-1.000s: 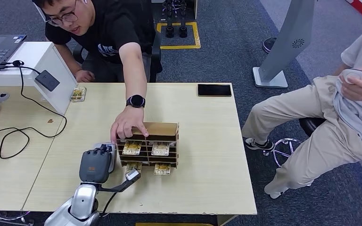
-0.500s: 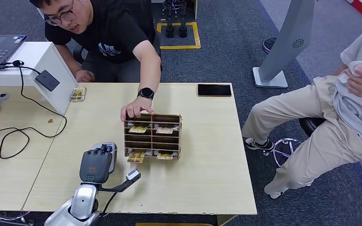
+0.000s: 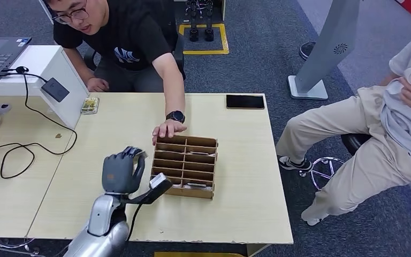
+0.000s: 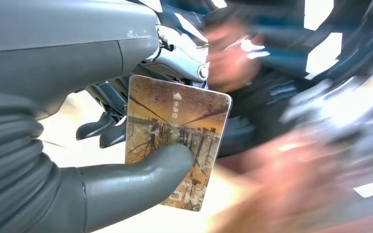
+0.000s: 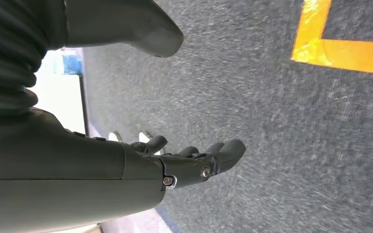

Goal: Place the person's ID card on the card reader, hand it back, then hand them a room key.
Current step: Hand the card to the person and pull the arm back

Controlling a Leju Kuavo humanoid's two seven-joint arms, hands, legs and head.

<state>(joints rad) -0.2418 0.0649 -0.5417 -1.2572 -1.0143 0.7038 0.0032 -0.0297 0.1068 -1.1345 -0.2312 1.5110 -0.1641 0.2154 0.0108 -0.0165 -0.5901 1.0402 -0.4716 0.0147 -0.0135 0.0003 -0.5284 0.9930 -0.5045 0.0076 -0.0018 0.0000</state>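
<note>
Room key card [image 4: 177, 150], printed with a brownish picture, sits pinched between the thumb and fingers of the left hand [image 3: 122, 170], which is raised over the desk [image 3: 246, 203] just beside the wooden slotted rack [image 3: 184, 166]. A person's hand [image 3: 166, 130] rests on the rack's far edge. A dark phone [image 3: 244, 101] lies well beyond the rack at the desk's far edge. The right hand [image 5: 194, 160] hangs over grey carpet with fingers loosely apart, holding nothing.
</note>
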